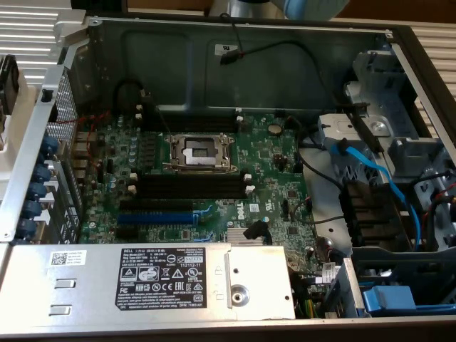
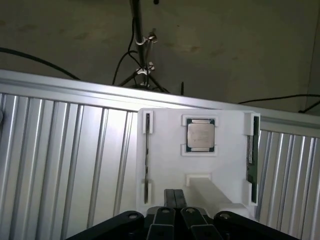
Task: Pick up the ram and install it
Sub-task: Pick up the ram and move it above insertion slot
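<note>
Jaws shut, empty, gripper [image 2: 175, 200] hovers over white plastic holder [image 2: 165, 150], its thin dark-green ram stick [image 2: 252, 150] seemingly propped edge-up for pinching.

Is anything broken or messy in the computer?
Nothing looks broken or spilled. The black memory slots on the motherboard are just empty; the ram stands on edge in the white holder by the shut gripper.

Ribbed bare-metal table [image 2: 65, 160], matt plastic tray [image 2: 165, 160], dull sheet-metal case [image 1: 178, 50], glossy circuit board [image 1: 271, 160]
</note>
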You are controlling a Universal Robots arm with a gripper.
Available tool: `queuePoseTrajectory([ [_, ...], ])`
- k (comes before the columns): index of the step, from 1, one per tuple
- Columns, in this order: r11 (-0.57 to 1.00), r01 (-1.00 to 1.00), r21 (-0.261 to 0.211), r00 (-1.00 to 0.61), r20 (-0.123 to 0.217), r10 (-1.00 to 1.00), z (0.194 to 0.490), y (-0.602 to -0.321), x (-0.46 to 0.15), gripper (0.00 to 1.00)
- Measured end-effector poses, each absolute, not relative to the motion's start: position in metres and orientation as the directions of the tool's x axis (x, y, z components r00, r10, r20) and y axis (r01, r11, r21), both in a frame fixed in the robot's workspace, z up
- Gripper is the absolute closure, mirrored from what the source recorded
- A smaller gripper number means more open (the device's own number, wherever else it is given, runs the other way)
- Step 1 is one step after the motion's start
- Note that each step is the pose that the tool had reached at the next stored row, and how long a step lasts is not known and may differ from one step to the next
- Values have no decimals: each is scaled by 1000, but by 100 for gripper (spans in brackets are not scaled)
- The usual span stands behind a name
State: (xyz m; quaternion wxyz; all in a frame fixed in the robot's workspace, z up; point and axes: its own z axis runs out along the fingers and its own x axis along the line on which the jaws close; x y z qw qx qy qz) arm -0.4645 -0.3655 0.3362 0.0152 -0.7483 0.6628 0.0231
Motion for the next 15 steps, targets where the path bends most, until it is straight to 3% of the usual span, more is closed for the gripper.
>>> queuePoseTrajectory([
  [10,-121,-993,9,120,-52,-991,318,-354,-475,90],
  [15,-120,-993,12,120,-23,-993,314,-351,-482,90],
])
